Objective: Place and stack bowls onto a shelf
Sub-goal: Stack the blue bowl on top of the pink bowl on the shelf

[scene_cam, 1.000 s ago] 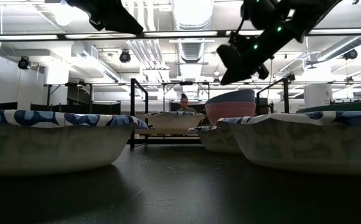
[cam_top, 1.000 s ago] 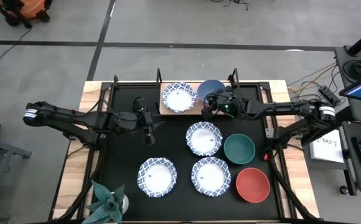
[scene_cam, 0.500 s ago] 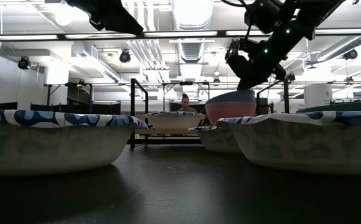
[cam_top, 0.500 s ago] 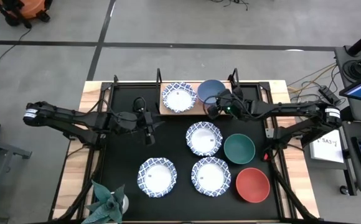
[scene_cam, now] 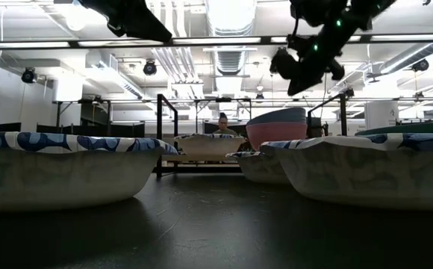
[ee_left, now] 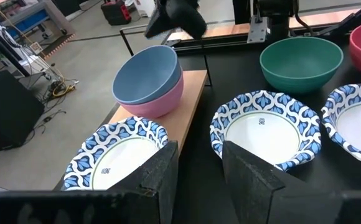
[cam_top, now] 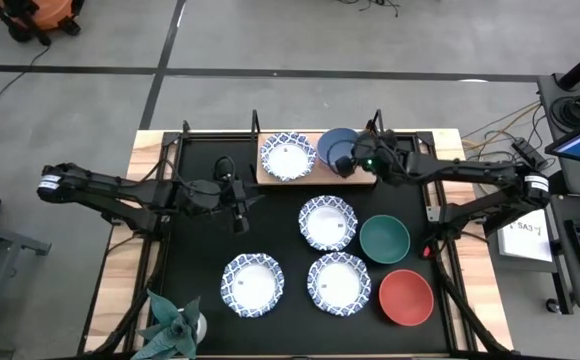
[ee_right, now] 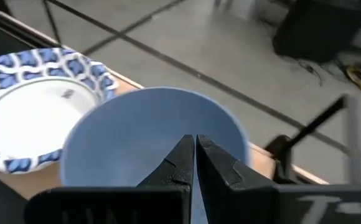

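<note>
A blue bowl sits nested in a pink bowl on the right half of the wooden shelf. One white bowl with a blue rim rests on the shelf's left half. My right gripper is shut and hovers above the blue bowl. In the low view it stands clear above the stack. My left gripper is open and waits over the table, left of the shelf's front.
Three more white bowls with blue rims, a green bowl and a red bowl stand on the black tabletop. A spiky green plant is at the near left corner. Black posts rise at the shelf's ends.
My right gripper has moved toward the table's right edge over the blue bowl. It dipped close to the bowl's rim half a second ago and has since risen clear. The bowls have stayed in place.
</note>
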{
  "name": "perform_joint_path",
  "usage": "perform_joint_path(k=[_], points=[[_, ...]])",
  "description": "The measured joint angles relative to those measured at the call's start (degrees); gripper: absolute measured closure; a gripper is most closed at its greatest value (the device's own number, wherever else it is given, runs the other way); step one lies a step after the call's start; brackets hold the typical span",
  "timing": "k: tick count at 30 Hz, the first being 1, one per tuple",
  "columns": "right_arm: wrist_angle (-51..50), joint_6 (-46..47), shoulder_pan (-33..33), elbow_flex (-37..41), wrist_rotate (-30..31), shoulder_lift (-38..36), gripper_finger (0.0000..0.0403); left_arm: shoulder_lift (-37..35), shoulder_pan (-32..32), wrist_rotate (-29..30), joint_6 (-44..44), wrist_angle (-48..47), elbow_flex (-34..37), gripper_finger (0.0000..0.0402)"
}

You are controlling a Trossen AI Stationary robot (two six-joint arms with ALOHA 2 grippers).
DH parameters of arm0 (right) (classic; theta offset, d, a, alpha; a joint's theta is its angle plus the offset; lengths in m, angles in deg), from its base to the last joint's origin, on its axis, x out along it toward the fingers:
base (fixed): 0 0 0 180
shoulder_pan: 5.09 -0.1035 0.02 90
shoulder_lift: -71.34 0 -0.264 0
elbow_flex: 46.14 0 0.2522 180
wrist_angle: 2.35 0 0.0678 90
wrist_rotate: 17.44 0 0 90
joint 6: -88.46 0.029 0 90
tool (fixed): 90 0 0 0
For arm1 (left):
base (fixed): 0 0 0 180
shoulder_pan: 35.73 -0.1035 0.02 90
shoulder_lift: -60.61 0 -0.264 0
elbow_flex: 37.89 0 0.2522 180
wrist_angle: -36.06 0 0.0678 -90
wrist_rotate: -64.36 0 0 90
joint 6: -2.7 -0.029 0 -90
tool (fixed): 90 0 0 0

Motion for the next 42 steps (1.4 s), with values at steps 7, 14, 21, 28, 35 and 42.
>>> perform_joint_path(k=[7,14,21,28,35,42], points=[[-23.1,4.2,3.5,-12.7,-7.7,1.7,0.0394,0.1,0.0,0.0,0.0,-1.0,0.0,0.0293],[-40.1,7.5,7.5,-23.6,-21.8,3.8,0.0394,0.1,0.0,0.0,0.0,-1.1,0.0,0.0293],[-40.9,7.1,7.5,-22.3,-21.4,7.6,0.0394,0.2,0.0,0.0,0.0,-1.2,0.0,0.0293],[-39.2,5.5,7.5,-22.3,-20.4,13.2,0.0394,0.2,0.0,0.0,0.0,-1.4,0.0,0.0293],[-39.2,5.3,7.4,-22.3,-20.4,15.3,0.0394,0.2,0.0,0.0,0.0,-1.4,0.0,0.0293],[-37.8,5.3,7.4,-22.3,-17.5,13.1,0.0394,0.2,0.0,0.0,0.0,-1.4,0.0,0.0293]])
